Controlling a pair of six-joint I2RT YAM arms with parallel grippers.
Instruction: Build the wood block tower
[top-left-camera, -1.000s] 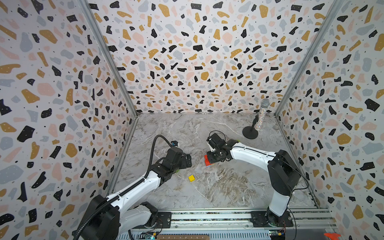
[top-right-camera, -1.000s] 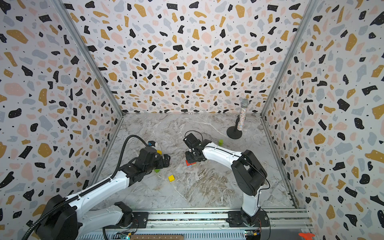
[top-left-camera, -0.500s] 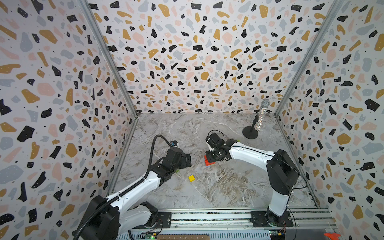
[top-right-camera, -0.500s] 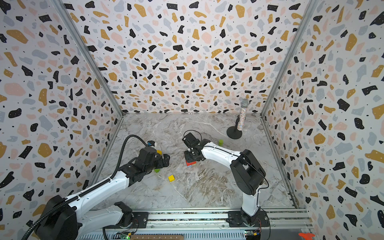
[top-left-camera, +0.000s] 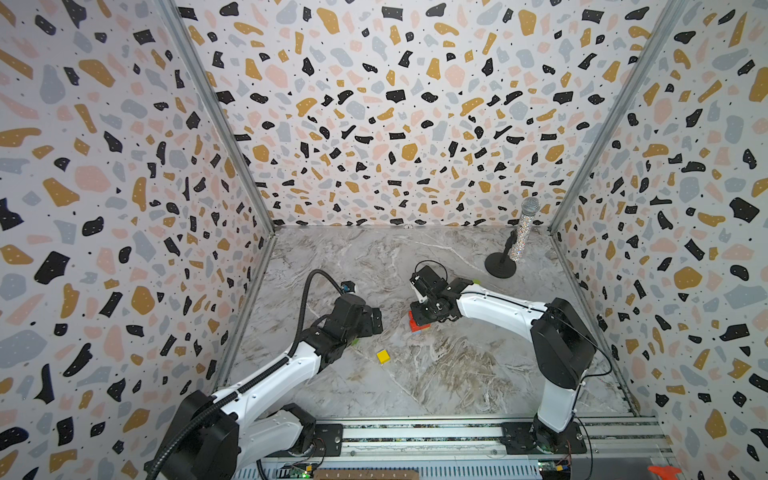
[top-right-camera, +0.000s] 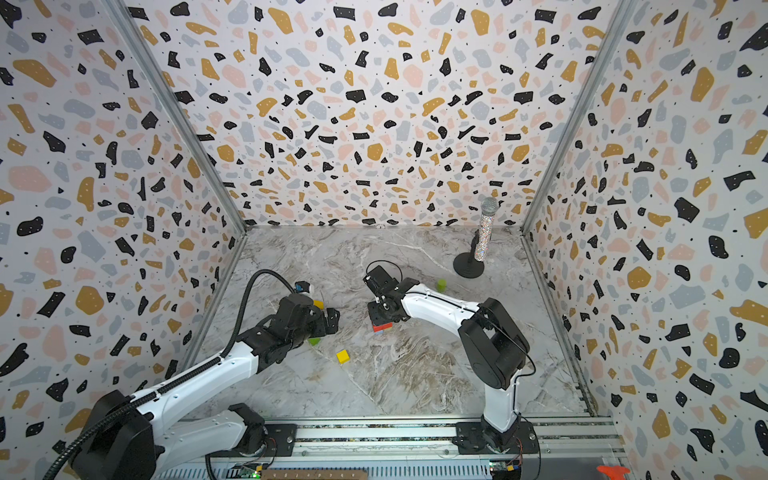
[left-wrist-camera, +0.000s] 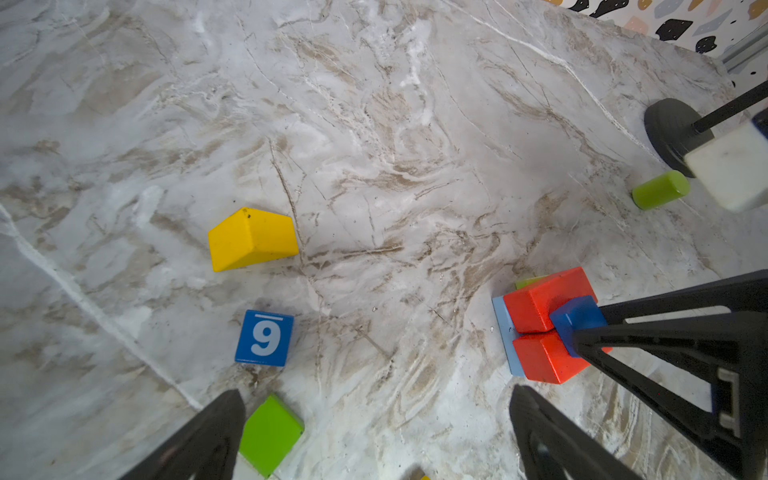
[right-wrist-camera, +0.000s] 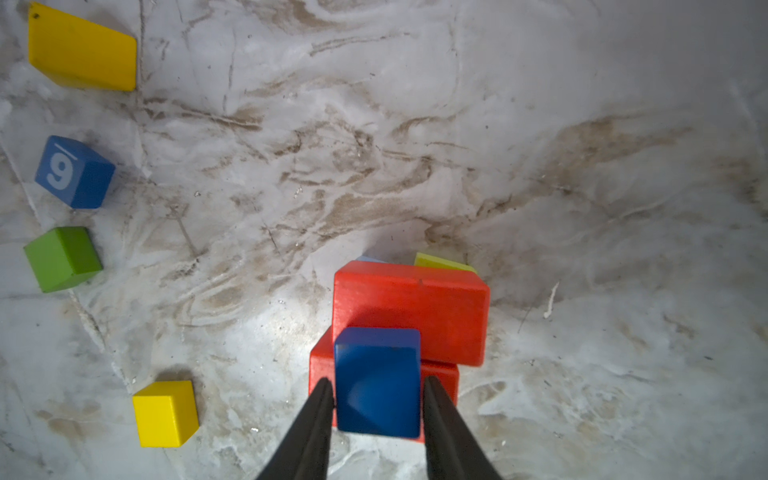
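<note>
Between the two black fingers (right-wrist-camera: 313, 428) of the right gripper (right-wrist-camera: 378, 382) sits a small dark blue painted wooden cube (right-wrist-camera: 376, 357). Each finger lies close against a side face, but I cannot tell whether they pinch it or stand just clear. The cube straddles the seam of two red wooden bricks (right-wrist-camera: 411, 307) laid side by side on a light blue flat slab (left-wrist-camera: 505, 332). Together they form the low tower (top-left-camera: 417, 325) near the middle of the grey marble-patterned table (top-left-camera: 457, 374).

The left gripper (left-wrist-camera: 376, 392) hangs wide open and empty. A loose green wooden cube (left-wrist-camera: 270, 432) lies just beside one finger, near a blue cube marked "9" (left-wrist-camera: 264, 337) and a yellow wooden brick (left-wrist-camera: 251, 239).

The blocks look light, rigid and smooth-painted, so they are probably easy to nudge or let slip. I would take each by two opposite flat faces, centred, and release it gently.
</note>
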